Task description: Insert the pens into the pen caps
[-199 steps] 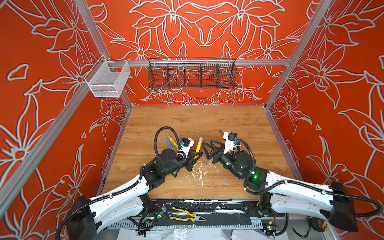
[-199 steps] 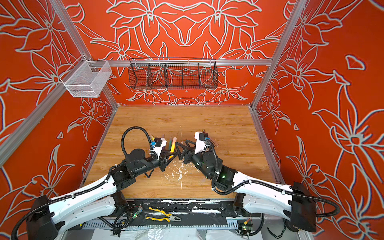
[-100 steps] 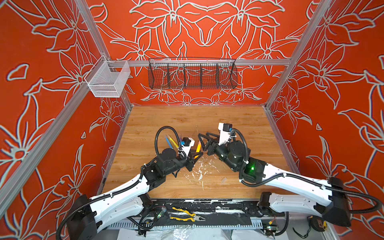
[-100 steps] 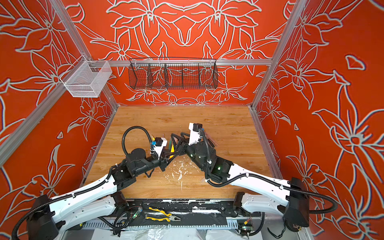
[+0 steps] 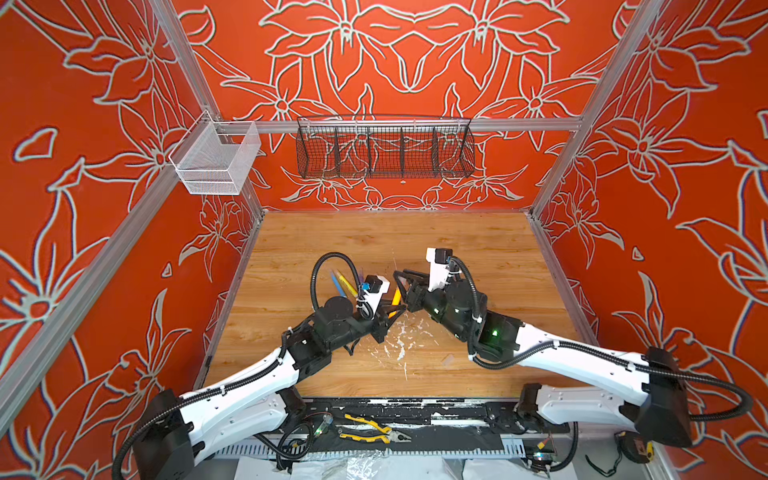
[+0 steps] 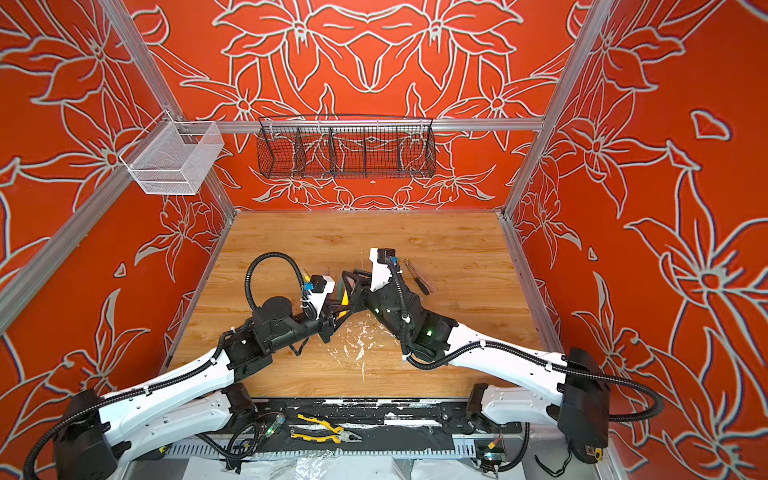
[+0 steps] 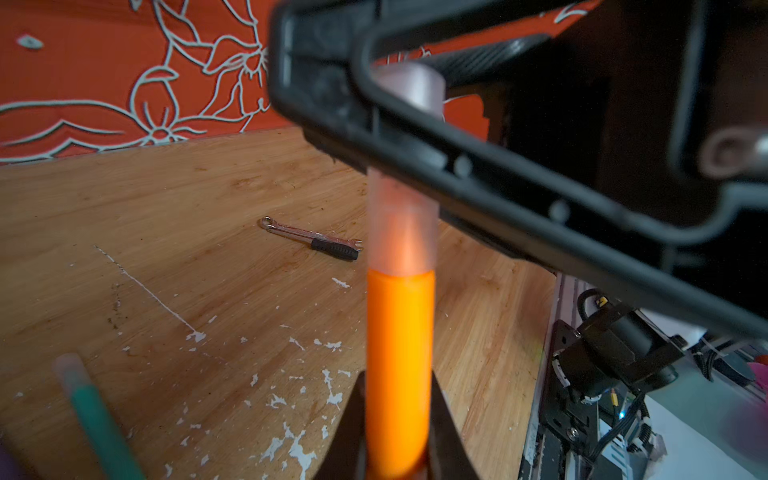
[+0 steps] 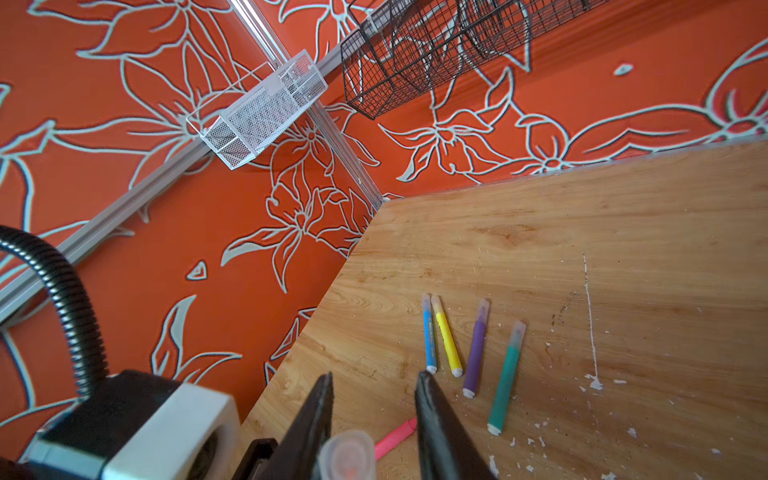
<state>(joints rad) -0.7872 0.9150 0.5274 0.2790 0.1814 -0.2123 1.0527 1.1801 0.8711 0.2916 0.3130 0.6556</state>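
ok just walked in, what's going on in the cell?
The left gripper is shut on the orange pen, with a clear cap over its tip. The right gripper has its fingers either side of that cap, a gap showing on one side, so probably no grip yet. The blue pen, yellow pen, purple pen and green pen lie capped on the table.

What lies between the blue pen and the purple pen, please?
The yellow pen, nearer the blue pen than the purple pen, in the right wrist view.
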